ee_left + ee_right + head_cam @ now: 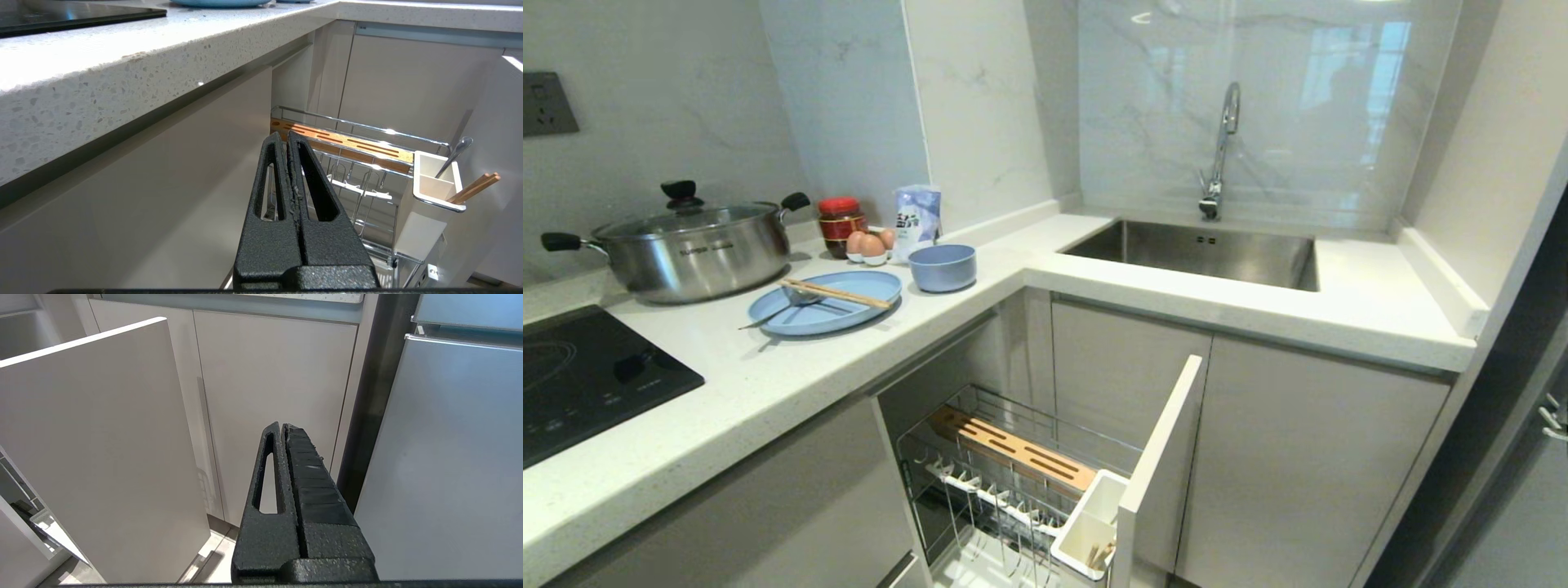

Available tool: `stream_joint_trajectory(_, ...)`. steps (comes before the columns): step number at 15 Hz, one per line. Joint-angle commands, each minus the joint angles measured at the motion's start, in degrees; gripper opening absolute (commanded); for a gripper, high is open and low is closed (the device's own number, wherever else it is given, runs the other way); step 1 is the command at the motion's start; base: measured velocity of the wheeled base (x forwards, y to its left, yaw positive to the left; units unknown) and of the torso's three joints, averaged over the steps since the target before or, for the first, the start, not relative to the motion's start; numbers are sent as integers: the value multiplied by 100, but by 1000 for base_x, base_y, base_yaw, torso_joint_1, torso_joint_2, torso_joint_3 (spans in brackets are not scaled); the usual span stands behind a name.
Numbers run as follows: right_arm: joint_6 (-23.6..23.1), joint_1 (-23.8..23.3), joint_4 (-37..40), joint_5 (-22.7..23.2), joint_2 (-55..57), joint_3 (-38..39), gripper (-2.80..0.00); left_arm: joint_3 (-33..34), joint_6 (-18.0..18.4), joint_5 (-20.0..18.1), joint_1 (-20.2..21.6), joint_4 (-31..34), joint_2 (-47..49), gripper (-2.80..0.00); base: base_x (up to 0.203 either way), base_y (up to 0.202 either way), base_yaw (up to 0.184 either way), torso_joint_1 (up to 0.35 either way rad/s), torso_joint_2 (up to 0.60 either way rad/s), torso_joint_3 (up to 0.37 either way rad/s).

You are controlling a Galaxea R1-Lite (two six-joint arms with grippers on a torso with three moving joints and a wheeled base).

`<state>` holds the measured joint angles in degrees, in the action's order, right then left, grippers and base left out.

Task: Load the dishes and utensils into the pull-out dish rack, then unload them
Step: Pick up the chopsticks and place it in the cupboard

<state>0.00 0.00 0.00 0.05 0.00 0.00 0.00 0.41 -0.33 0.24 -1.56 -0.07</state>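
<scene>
Loading not begun: pale blue oval divided plate (827, 302), carrying wooden chopsticks (837, 293) and silver metal spoon (783, 306), sits on the counter, round blue bowl (942, 267) at its two o'clock. Chrome wire pull-out dish rack (1013, 482) stands open. Left gripper (288, 136) and right gripper (282, 428) are clenched, empty.

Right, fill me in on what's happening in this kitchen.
Nothing is being handled. Both grippers, left and right, hang low by the cabinets, jaws shut and empty. The pull-out dish rack stands open. The divided plate, with chopsticks and a spoon on it, and the bowl sit on the counter.
</scene>
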Motion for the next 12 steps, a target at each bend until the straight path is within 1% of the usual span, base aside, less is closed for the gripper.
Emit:
stream_joint_trajectory(1, 0, 0, 0, 4, 0, 0, -280, 70, 2, -2, 1, -2, 7, -280, 0, 0, 0, 1, 1, -90)
stream_joint_trajectory(12, 0, 0, 0, 4, 0, 0, -280, 70, 11, 7, -6, 5, 7, -280, 0, 0, 0, 3, 3, -187)
